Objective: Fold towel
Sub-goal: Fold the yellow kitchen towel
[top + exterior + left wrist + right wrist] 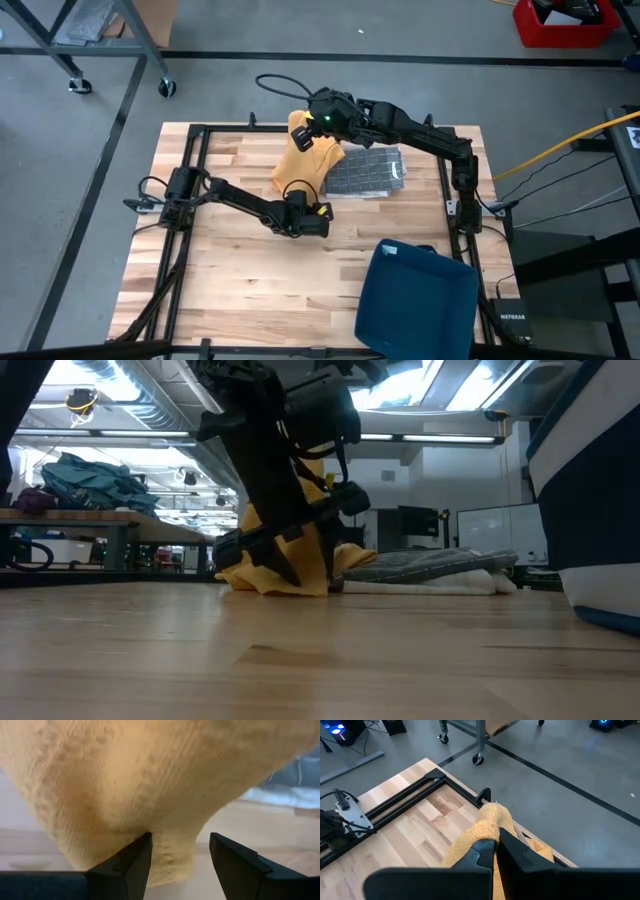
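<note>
The yellow towel [305, 160] is drawn up into a peak at the table's far side. Its lower part spreads on the wood [270, 580]. My right gripper [301, 137] is shut on the peak [492, 820]. My left gripper [300, 200] is low at the towel's near edge and open. In the left wrist view the towel's hanging corner [172, 862] sits between its two fingers [177, 855]. The low view shows the dark arms in front of the towel. My right gripper pinches a bunched upper end of the yellow towel [490, 827] between its two fingers, several layers gathered together. It holds this end raised above the table while the rest hangs below and its lower part lies on the wood. My left gripper stands open around the towel's lower corner [170, 850]; whether a finger [142, 850] touches the cloth I cannot tell.
A folded grey checked towel [366, 172] lies on a white cloth just right of the yellow one. A dark blue bin [415, 300] stands at the near right corner. Black frame rails [190, 150] run along the table's left and right sides. Bare wood [230, 280] lies near-left.
</note>
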{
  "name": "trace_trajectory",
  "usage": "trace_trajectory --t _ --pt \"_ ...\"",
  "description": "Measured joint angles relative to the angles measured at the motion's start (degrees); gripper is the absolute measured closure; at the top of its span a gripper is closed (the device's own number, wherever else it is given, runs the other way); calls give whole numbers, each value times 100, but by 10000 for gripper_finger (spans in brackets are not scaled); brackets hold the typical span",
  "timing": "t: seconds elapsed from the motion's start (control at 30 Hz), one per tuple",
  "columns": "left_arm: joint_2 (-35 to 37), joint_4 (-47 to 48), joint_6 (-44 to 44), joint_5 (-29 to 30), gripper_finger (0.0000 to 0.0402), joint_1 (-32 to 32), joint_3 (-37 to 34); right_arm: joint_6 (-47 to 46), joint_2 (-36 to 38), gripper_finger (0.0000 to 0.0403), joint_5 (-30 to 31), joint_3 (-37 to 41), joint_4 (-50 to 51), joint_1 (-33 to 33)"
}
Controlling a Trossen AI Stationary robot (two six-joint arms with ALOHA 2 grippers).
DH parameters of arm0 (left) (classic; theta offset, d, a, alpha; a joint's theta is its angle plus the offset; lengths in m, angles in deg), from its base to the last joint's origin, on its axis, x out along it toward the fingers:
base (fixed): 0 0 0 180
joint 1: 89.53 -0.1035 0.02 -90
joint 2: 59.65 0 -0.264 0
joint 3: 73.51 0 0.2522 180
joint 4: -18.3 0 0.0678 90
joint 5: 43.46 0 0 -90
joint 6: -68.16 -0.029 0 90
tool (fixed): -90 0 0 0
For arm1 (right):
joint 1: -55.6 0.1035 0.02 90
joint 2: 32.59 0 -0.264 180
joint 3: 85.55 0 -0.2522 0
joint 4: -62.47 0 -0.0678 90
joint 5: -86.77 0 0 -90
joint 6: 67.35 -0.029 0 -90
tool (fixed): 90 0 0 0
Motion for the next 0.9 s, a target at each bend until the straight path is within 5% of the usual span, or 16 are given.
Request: trace_trajectory --t 0.77,0.9 --pt "19 479 -2381 -1009 210 170 7 182 2 388 -146 0 69 0" --pt "25 763 -2204 -1064 210 170 16 192 2 388 -212 0 73 0"
